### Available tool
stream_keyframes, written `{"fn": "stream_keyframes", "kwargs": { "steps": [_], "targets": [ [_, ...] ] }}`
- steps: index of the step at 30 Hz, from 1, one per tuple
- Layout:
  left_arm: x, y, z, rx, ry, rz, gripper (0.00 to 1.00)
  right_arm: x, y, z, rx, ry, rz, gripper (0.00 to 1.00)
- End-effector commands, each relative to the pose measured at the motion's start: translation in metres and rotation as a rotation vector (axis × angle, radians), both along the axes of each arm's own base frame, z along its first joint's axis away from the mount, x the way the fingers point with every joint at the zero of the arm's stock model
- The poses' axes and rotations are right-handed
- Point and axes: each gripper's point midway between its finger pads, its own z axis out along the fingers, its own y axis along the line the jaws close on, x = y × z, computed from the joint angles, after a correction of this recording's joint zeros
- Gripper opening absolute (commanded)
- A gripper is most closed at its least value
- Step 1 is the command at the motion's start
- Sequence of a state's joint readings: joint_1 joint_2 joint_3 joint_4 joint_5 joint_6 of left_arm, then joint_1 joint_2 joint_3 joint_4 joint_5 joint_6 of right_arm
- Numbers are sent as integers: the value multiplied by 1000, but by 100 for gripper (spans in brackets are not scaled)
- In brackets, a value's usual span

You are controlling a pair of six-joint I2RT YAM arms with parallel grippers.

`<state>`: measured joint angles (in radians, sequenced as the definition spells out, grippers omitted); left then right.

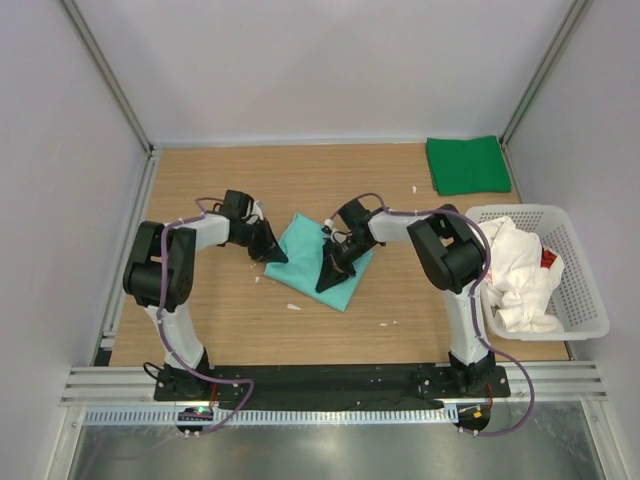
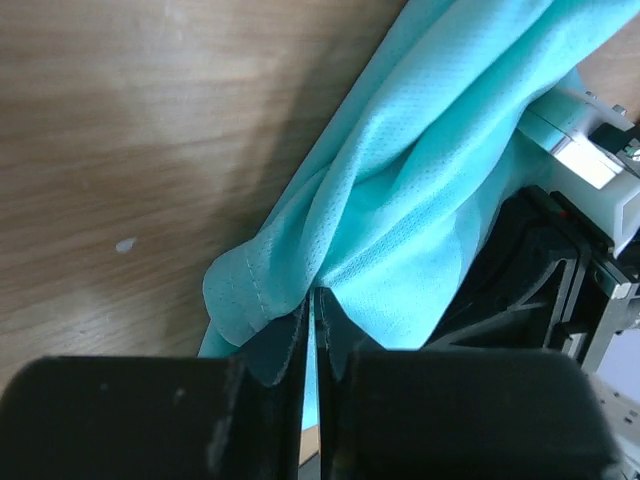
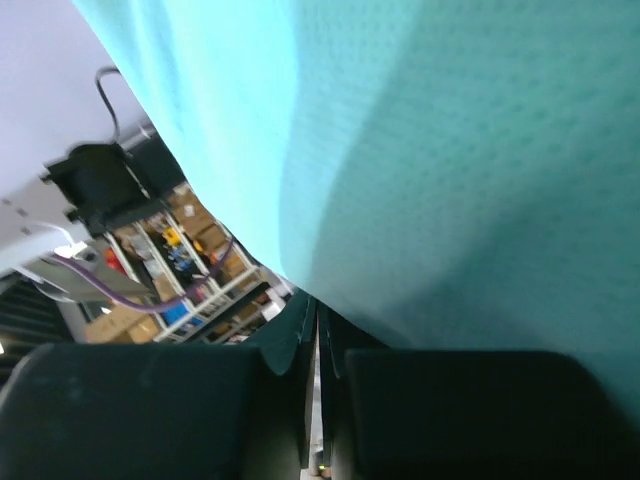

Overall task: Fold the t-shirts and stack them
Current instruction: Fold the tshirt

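Note:
A mint-teal t-shirt [image 1: 312, 252] lies partly folded in the middle of the table. My left gripper [image 1: 276, 256] is shut on the shirt's left edge; in the left wrist view the hem [image 2: 250, 290] bunches right at the gripper [image 2: 316, 303]. My right gripper [image 1: 327, 281] is shut on the shirt's near right part, and in the right wrist view the teal fabric [image 3: 450, 150] drapes over the gripper [image 3: 317, 312]. A folded dark green t-shirt [image 1: 467, 165] rests at the back right. A crumpled white t-shirt [image 1: 517, 272] fills the basket.
A white lattice basket [image 1: 588, 300] stands at the table's right edge. Small white scraps [image 1: 293, 307] dot the wooden table [image 1: 220, 320] near the front. White walls and metal posts enclose the back and sides. The right arm [image 2: 585, 250] crowds close beside my left gripper.

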<state>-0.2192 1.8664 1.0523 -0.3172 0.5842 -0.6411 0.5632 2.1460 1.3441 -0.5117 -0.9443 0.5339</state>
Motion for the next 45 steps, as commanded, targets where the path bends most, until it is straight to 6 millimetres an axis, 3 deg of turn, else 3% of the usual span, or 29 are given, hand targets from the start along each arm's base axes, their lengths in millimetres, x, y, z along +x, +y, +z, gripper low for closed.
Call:
{"fn": "stream_keyframes", "kwargs": {
  "steps": [1, 3, 6, 10, 13, 17, 18, 19, 21, 25, 29, 32, 36, 38, 40, 45],
  "targets": [
    [-5, 8, -9, 17, -22, -27, 7, -18, -18, 18, 26, -30, 24, 9],
    [-6, 9, 2, 17, -37, -28, 6, -29, -32, 15, -5, -17, 20, 9],
    [-7, 7, 23, -1, -69, -10, 11, -31, -41, 32, -27, -79, 32, 9],
    [-8, -1, 73, -50, -155, 19, 25, -26, -32, 50, 17, -89, 2, 11],
    [-10, -16, 90, -98, -172, 4, 27, -23, -11, 50, 59, -77, 5, 11],
    [-21, -42, 84, -176, -129, -33, 22, -19, 11, 42, 82, -78, 16, 12],
    [-14, -51, 85, -225, -167, -36, 19, -19, 13, 39, 84, -54, 4, 12],
    [-27, -57, 73, -252, -109, -27, 18, -19, 13, 38, 93, -51, 6, 13],
    [-30, -59, 55, -244, -94, -17, 13, -24, 9, 30, 88, -37, 12, 12],
    [-47, -46, 15, -162, -41, 21, 8, -35, -22, 8, 48, -7, -16, 12],
    [-66, -39, -2, -123, -10, 8, 6, -52, -65, -11, -32, 20, -37, 12],
    [-76, -45, 6, -128, -20, -16, 9, -51, -87, -9, -61, 4, -43, 12],
    [-80, -54, 39, -167, -51, -17, 20, -34, -96, 14, -63, -58, -68, 12],
    [-70, -54, 62, -168, -116, -15, 29, -23, -90, 28, -46, -88, -76, 12],
    [-56, -51, 74, -156, -156, -16, 31, -8, -80, 42, 8, -116, -116, 12],
    [-23, -40, 61, -178, -152, 12, 29, 24, -63, 44, 51, -123, -166, 13]
  ]
}}
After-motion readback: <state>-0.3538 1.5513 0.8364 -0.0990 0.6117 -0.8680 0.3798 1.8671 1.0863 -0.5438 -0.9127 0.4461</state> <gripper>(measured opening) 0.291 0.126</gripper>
